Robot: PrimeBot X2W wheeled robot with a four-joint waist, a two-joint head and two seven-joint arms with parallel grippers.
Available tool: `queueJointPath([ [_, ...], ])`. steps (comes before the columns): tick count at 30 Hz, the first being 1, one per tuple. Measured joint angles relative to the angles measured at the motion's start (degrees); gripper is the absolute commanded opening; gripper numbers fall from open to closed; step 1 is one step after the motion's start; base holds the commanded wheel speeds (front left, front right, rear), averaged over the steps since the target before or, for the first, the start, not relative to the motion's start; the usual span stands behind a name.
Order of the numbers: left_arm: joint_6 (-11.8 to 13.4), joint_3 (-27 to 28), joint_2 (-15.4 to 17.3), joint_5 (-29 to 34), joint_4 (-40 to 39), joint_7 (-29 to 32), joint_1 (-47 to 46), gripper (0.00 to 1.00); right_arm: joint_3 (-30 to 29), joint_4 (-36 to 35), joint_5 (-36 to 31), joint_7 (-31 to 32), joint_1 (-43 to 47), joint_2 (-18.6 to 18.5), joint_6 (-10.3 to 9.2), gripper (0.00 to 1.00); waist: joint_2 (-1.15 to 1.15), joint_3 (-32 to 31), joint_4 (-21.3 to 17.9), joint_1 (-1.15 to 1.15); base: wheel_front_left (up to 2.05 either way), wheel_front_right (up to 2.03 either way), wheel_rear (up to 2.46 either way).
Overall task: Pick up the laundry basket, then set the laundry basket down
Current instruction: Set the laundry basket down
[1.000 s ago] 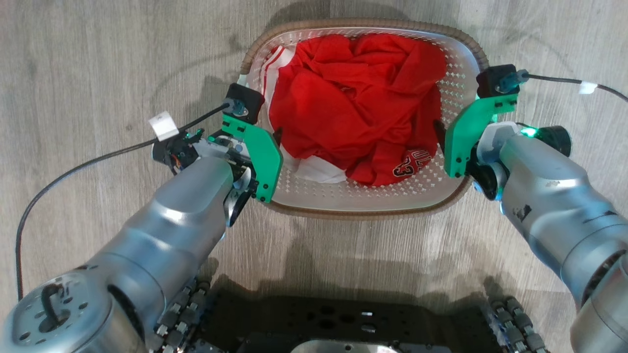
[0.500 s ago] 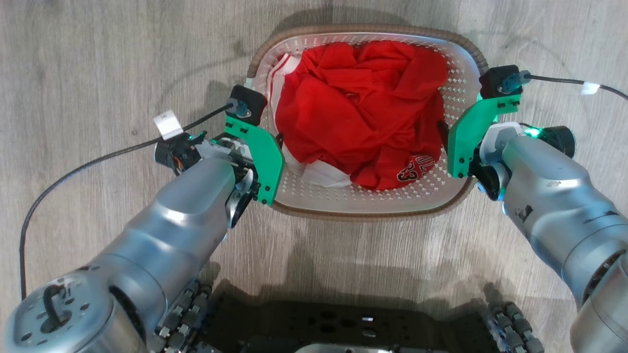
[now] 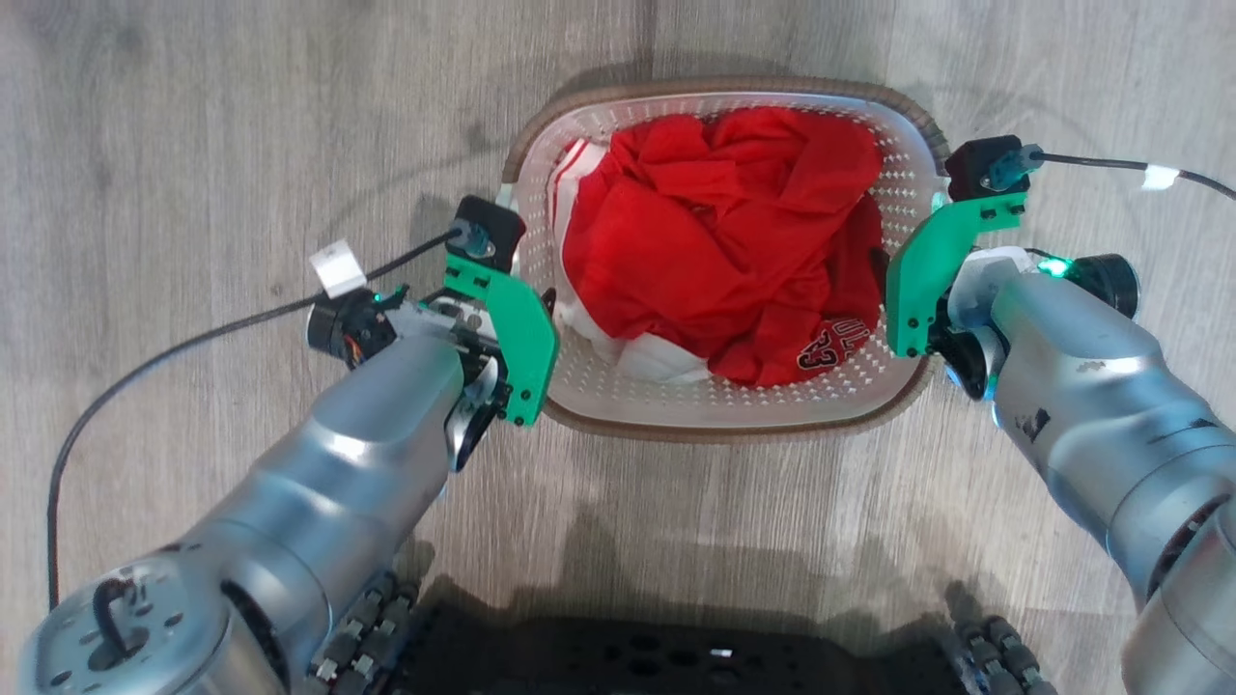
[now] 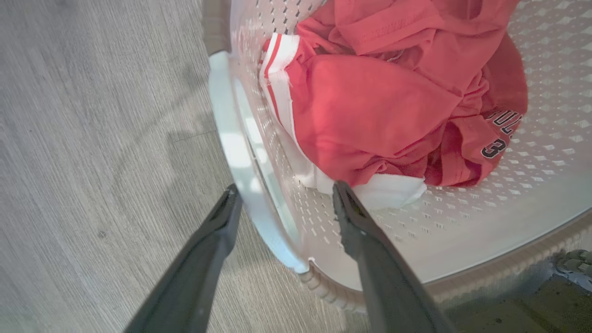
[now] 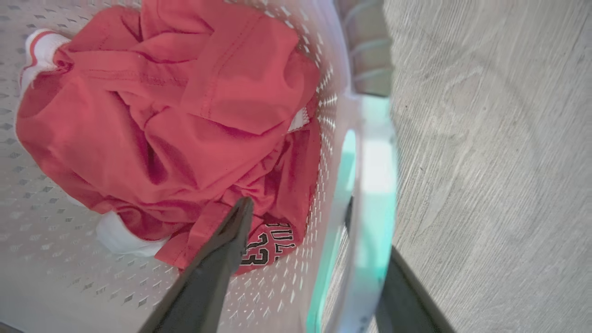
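Observation:
The laundry basket (image 3: pixel 726 428), white and perforated with a brown rim, sits between my two arms on the wooden floor. A crumpled red jersey (image 3: pixel 715 232) with white trim lies inside it. My left gripper (image 4: pixel 285 189) is open and straddles the white left handle (image 4: pixel 231 138), one finger outside the basket and one inside. My right gripper (image 5: pixel 297 203) is open too. It straddles the right handle (image 5: pixel 374 175), with one finger over the jersey and the other outside the wall. In the head view the left gripper (image 3: pixel 537 290) and right gripper (image 3: pixel 896 265) sit at the basket's two short ends.
Pale wood floor (image 3: pixel 193 116) surrounds the basket on all sides. A black cable (image 3: pixel 193 338) trails left from my left wrist, and another cable (image 3: pixel 1110 162) runs right from my right wrist. My dark wheeled base (image 3: pixel 676 656) lies just below the basket.
The whole head picture has shifted. The basket now looks smaller and farther from the camera. Both grippers stay open astride the handles.

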Motion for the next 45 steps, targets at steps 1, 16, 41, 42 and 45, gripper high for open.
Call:
queueJointPath([
  [1, 0.0, 0.0, 0.0, 0.0, 0.1, 0.0, 0.3, 1.0, 0.0, 0.0, 0.0, 0.1, 0.0, 0.0, 0.0, 1.0, 0.0, -0.3, 0.0, 0.0, 0.0, 0.0, 0.0],
  [16, 0.7, 0.0, -0.6, -0.6, -0.6, -2.7, 1.1, 1.0, -1.7, -0.1, -3.0, 3.1, 2.3, -2.4, 0.0, 1.0, 0.0, -3.2, 1.3, 0.0, 0.0, 0.0, 0.0],
  [41, 0.2, 0.0, -0.7, -4.1, 6.9, -13.3, 15.5, 1.0, -14.6, 0.1, -8.3, -6.5, 17.4, 3.5, 0.01, 1.0, 0.0, -29.2, -2.2, -0.01, 0.0, 0.0, 0.0],
  [42, 0.5, 0.2, -0.6, -4.1, 7.1, -13.9, 15.6, 1.0, -15.1, 0.2, -8.0, -7.8, 17.6, 3.7, 0.0, 1.0, 0.01, -30.5, -2.4, -0.01, 0.0, 0.0, 0.0],
  [45, 1.4, 2.5, -0.7, -4.1, 7.0, -14.7, 15.6, 1.0, -16.5, 0.2, -7.4, -12.1, 17.8, 4.2, 0.01, 1.0, 0.0, -34.4, -3.0, -0.01, 0.0, 0.0, 0.0],
])
